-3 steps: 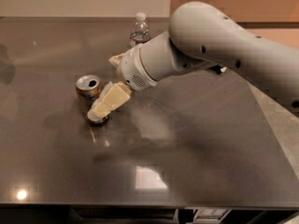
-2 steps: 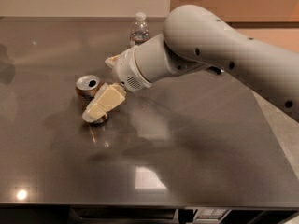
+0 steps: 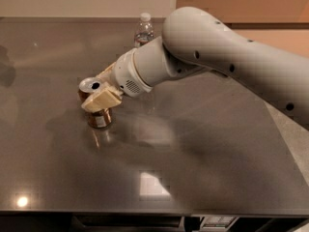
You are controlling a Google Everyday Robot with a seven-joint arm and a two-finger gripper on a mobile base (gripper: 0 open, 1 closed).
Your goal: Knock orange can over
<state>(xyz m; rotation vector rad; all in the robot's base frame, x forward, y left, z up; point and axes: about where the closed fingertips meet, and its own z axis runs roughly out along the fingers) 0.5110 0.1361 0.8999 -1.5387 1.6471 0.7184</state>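
Note:
The orange can (image 3: 99,119) is on the dark table, left of centre. Its silver top with the pull-tab opening faces up and its copper lower part with a pale label patch shows below. My gripper (image 3: 100,88) is closing at the can. One cream finger (image 3: 102,99) lies across the front of the can's upper half, and the other finger (image 3: 106,73) is behind it. The finger hides the can's middle, and I cannot tell whether the can is tilted.
A clear plastic water bottle (image 3: 144,30) stands at the back, behind my forearm. My thick grey arm (image 3: 231,66) comes in from the right. The table's front edge (image 3: 145,211) runs along the bottom, and its right edge (image 3: 285,124) slants down at the right.
My gripper has moved left, onto the can. The near finger, which slanted down across the can's front, now lies more level across it.

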